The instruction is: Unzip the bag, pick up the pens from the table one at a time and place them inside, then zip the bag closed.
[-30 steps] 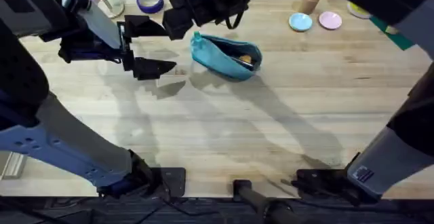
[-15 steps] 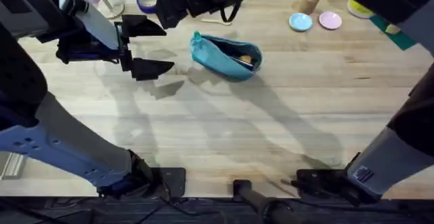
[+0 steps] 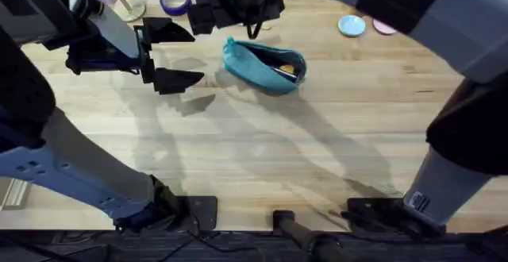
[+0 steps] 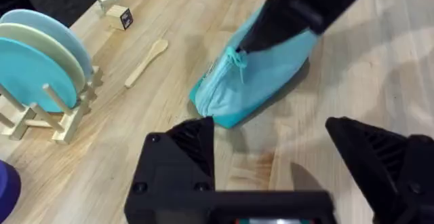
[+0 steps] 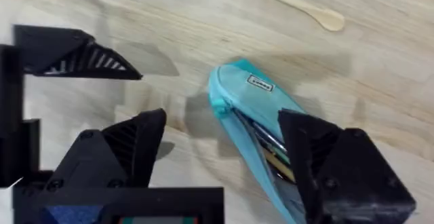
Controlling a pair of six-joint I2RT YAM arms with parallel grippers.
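The teal bag (image 3: 266, 65) lies on the table (image 3: 262, 151) at the back middle, its zipper gaping. Inside the opening I see the pens (image 5: 271, 153), one green and one silver. My right gripper (image 3: 228, 16) hovers open just above the bag's left end; in the right wrist view its fingers (image 5: 129, 142) stand apart on either side of that bag end (image 5: 234, 88). My left gripper (image 3: 171, 54) is open to the left of the bag and clear of it, holding nothing. In the left wrist view the bag (image 4: 251, 81) lies ahead of the left gripper (image 4: 281, 156).
A blue tape roll (image 3: 175, 1) sits at the back left. Small blue (image 3: 351, 25) and pink (image 3: 384, 28) dishes sit at the back right. A wooden spoon (image 5: 305, 10) lies behind the bag. A plate rack (image 4: 41, 68) and small cubes (image 4: 119, 17) stand farther back.
The right gripper shifted left and back, then returned over the bag's left end; its upper arm swung into view on the right. The left arm and the bag stayed put.
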